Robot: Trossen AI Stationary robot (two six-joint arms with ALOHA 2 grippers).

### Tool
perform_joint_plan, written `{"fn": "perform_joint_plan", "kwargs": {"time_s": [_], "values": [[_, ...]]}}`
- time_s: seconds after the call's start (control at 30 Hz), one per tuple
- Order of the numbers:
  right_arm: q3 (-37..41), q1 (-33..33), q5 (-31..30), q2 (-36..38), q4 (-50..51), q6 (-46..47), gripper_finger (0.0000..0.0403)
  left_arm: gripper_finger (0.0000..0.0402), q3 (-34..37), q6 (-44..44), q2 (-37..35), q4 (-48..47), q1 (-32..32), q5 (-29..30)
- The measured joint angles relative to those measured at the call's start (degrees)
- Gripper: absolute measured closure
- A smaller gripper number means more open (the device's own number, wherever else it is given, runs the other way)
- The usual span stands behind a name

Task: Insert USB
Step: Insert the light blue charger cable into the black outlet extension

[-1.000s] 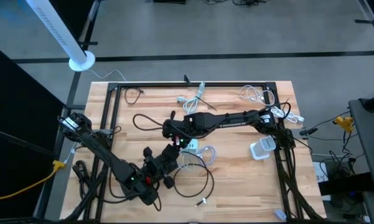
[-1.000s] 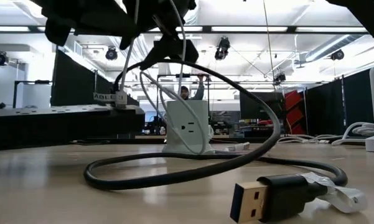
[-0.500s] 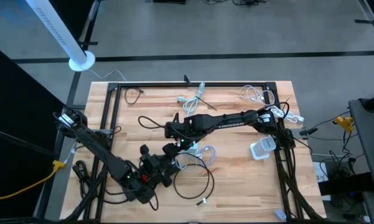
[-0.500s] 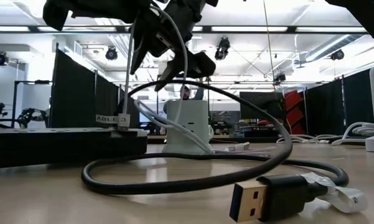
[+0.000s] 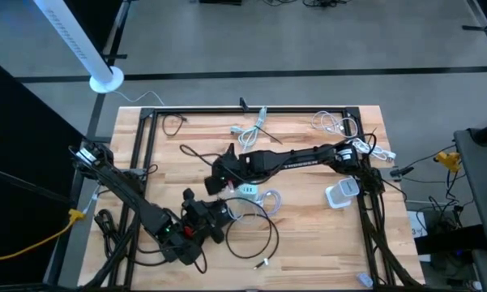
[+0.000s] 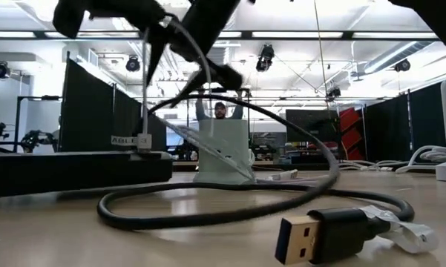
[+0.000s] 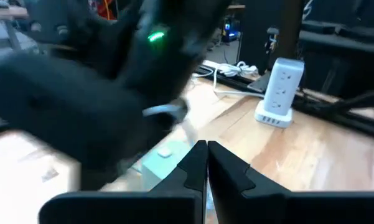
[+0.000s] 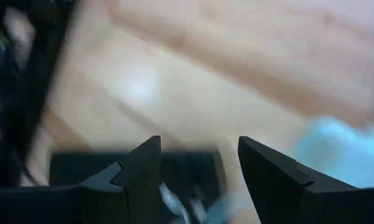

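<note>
The right gripper (image 5: 216,180) hangs above the middle of the wooden table (image 5: 308,243), its arm stretched across from the right edge. In its own wrist view its two fingers (image 8: 140,168) stand apart, and something dark with a pale strand shows between them, too blurred to tell whether it is gripped. Just beside this gripper, on the side toward its arm, sits a small white power cube (image 5: 249,191) with outlets on its face (image 6: 224,152). A thin white cable (image 6: 200,59) drops from the dark arm parts overhead toward that cube.

The left gripper (image 5: 213,219) is well above the table, near the right one and closer to the front edge. Its fingers (image 7: 196,163) are pressed together with nothing visible between them (the wrist view shows only a thin seam).

A thick black cable (image 6: 230,211) loops across the wood around and in front of the cube. Its USB-A plug (image 6: 312,236) lies free on the table, well apart from both grippers, at the front edge, metal end open to the camera.

A taller white power tower (image 7: 279,93) stands well beyond the left gripper. No bin or tray appears on the table. A person (image 6: 220,109) is visible far off in the room behind.
</note>
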State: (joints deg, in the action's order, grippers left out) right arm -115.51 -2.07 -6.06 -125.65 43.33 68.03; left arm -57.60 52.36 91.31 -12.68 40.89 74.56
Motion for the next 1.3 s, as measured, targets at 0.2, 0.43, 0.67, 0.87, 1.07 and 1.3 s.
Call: {"fn": "perform_joint_plan", "kwargs": {"time_s": [0.2, 0.43, 0.67, 0.87, 1.07, 1.3], "values": [[-0.06, 0.4, -0.41, 0.09, -2.89, -3.42, 0.0203, 0.0401, 0.12, 0.38, -0.69, -0.81, 0.55, 4.21], [-0.04, 0.58, -1.7, 0.09, -2.97, -12.66, 0.0203, 0.0401, 0.15, 0.74, -3.94, -10.82, 2.33, 4.93], [-0.04, 0.64, -1.89, 0.09, -3.44, -24.21, 0.0203, 0.04, 0.85, 10.04, -4.56, -25.41, 2.49, -3.63], [-0.04, 0.6, -1.27, 0.16, -6.34, -22.42, 0.0182, 0.0349, 3.76, 17.77, -2.67, -22.88, 2.27, -1.08], [0.09, 0.66, -1.75, 0.31, -6.87, -21.2, 0.0153, 0.0267, 6.95, 22.51, -2.32, -18.54, 1.16, 0.99], [0.51, 0.88, -2.08, 0.31, -6.78, -21.38, 0.015, 0.0222, 7.42, 22.62, -2.32, -17.38, 0.82, 2.06]]}}
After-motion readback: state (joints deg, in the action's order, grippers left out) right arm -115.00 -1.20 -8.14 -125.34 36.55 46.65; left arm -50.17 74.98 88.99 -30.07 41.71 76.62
